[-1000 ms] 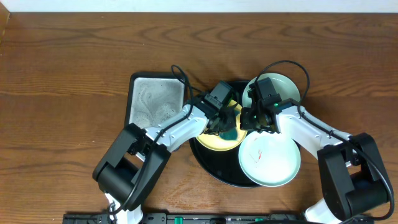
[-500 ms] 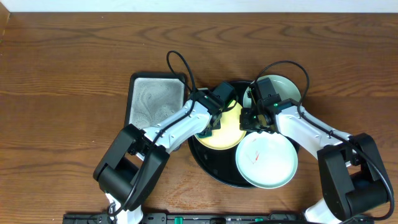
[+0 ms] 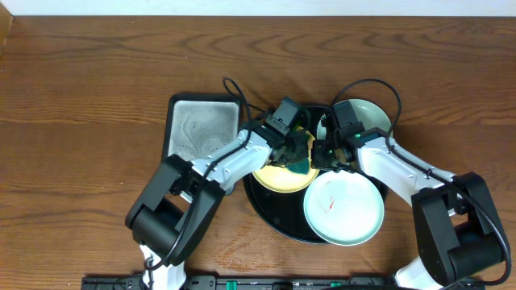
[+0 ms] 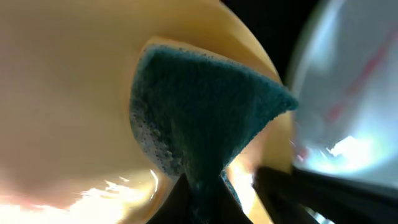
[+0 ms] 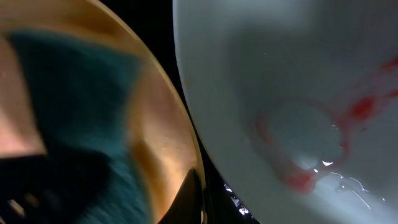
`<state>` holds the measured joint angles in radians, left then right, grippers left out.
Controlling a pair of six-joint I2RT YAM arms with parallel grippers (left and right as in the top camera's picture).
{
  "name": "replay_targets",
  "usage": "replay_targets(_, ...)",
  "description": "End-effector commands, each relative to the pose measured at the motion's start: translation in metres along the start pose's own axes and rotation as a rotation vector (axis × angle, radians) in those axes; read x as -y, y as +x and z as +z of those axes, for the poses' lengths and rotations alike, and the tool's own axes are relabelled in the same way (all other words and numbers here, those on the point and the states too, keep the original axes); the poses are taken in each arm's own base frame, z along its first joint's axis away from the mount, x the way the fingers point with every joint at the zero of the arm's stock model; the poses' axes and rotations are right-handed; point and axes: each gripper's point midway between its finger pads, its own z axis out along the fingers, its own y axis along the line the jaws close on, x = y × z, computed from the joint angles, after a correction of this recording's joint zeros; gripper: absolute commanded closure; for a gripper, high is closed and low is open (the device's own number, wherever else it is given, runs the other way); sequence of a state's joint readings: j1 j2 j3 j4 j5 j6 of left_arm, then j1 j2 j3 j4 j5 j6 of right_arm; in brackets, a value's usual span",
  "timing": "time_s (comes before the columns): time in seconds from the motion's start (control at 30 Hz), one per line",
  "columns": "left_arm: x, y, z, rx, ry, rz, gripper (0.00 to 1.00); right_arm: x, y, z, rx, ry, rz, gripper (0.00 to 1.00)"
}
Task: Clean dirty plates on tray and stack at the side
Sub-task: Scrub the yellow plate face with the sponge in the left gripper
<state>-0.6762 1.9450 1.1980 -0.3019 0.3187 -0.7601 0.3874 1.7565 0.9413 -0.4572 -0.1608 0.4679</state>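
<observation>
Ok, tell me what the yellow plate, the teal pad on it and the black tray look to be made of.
Yellow plate: smooth and glossy with bright glare patches, so probably glazed ceramic or melamine.
Scouring pad: teal and matte with a fuzzy, speckled surface, folded to a point, so it looks fibrous or spongy.
Tray: glossy black with small glints, maybe plastic or lacquer; the pictures cannot settle which.

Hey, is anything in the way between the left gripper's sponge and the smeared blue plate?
Nothing visible. The smeared plate lies right beside the yellow plate, where the left gripper holds the sponge. The right gripper sits at the yellow plate's rim, close beside that path.
</observation>
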Motion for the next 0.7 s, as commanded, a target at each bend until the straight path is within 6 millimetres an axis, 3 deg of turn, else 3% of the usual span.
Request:
replay_targets(0.0, 0.006, 0.044, 0.015, -0.170, 0.044, -0.018, 0.93, 0.018, 0.007, 0.008, -0.017, 0.068, 0.022, 0.99)
replay_targets(0.1, -0.013, 0.035, 0.014, -0.138, -0.027, -0.043, 0.93, 0.018, 0.007, 0.008, -0.017, 0.068, 0.022, 0.99)
replay_targets(0.23, -0.058, 0.020, 0.006, -0.080, -0.197, -0.081, 0.92, 0.018, 0.007, 0.008, -0.018, 0.068, 0.022, 0.99)
replay_targets(0.4, -0.128, -0.005, -0.025, 0.035, -0.504, -0.098, 0.93, 0.018, 0.008, 0.008, -0.021, 0.065, 0.022, 0.99)
replay_targets(0.47, -0.146, -0.018, -0.042, 0.097, -0.614, -0.094, 0.93, 0.017, 0.008, 0.008, -0.023, 0.063, 0.022, 0.99)
replay_targets(0.57, -0.150, -0.035, -0.062, 0.171, -0.688, -0.057, 0.93, 0.017, 0.008, 0.008, -0.024, 0.063, 0.022, 0.99)
replay_targets(0.67, -0.135, -0.048, -0.074, 0.210, -0.670, 0.005, 0.93, 0.018, 0.010, 0.008, -0.031, 0.067, 0.023, 0.99)
